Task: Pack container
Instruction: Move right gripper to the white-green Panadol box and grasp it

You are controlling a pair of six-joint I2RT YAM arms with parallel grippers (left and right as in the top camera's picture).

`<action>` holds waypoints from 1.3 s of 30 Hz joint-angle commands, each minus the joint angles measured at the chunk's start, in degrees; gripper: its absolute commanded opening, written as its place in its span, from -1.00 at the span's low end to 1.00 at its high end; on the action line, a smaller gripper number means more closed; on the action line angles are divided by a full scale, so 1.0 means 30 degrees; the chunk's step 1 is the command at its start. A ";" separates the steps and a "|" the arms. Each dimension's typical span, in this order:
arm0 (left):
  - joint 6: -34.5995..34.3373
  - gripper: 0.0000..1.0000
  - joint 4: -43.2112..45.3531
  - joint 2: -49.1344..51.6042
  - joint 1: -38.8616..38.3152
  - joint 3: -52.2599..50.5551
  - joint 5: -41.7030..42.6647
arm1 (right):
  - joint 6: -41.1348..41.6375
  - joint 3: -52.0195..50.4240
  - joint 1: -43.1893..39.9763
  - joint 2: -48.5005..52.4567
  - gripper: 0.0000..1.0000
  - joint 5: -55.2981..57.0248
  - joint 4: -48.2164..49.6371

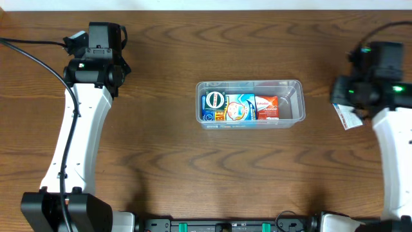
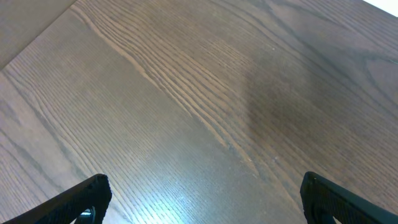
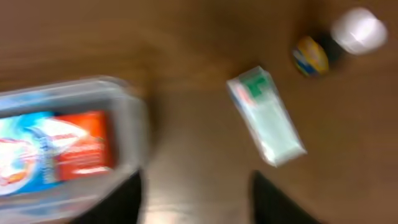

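The clear plastic container lies at mid-table. Packed side by side in it are a dark blue carton, a light blue box and a red-orange box; its right end is bare. In the blurred right wrist view the container is at the left. My right gripper is open over bare wood just right of it, holding nothing. Beyond it a white-and-green box lies on the table. My left gripper is open over bare wood at the far left.
A small bottle with a white cap and a yellow-blue label lies at the far right, past the white-and-green box. The left arm runs along the left side and the right arm along the right edge.
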 commanded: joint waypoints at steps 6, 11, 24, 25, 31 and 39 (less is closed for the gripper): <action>0.0189 0.96 -0.0051 -0.0102 0.0066 0.0138 -0.0299 | -0.1982 -0.0102 -0.4189 0.1967 0.98 0.0539 -0.0197; 0.0189 0.96 -0.0051 -0.0102 0.0066 0.0138 -0.0299 | -0.4473 -0.0109 -0.4503 0.3949 0.98 -0.1326 -0.0248; 0.0189 0.96 -0.0051 -0.0102 0.0066 0.0138 -0.0299 | -0.8728 -0.0109 -0.4510 0.8247 0.99 -0.1435 0.1268; 0.0182 0.96 -0.0051 -0.0102 0.0066 0.0138 -0.0299 | -0.8859 -0.0109 -0.4510 0.8400 0.98 -0.1435 0.1501; 0.0182 0.96 -0.0051 -0.0102 0.0066 0.0138 -0.0299 | -1.0214 -0.0109 -0.4510 0.8939 0.99 -0.1443 0.3789; 0.0182 0.96 -0.0051 -0.0102 0.0066 0.0138 -0.0299 | -1.1701 -0.0109 -0.4510 0.9428 0.99 -0.2499 0.4721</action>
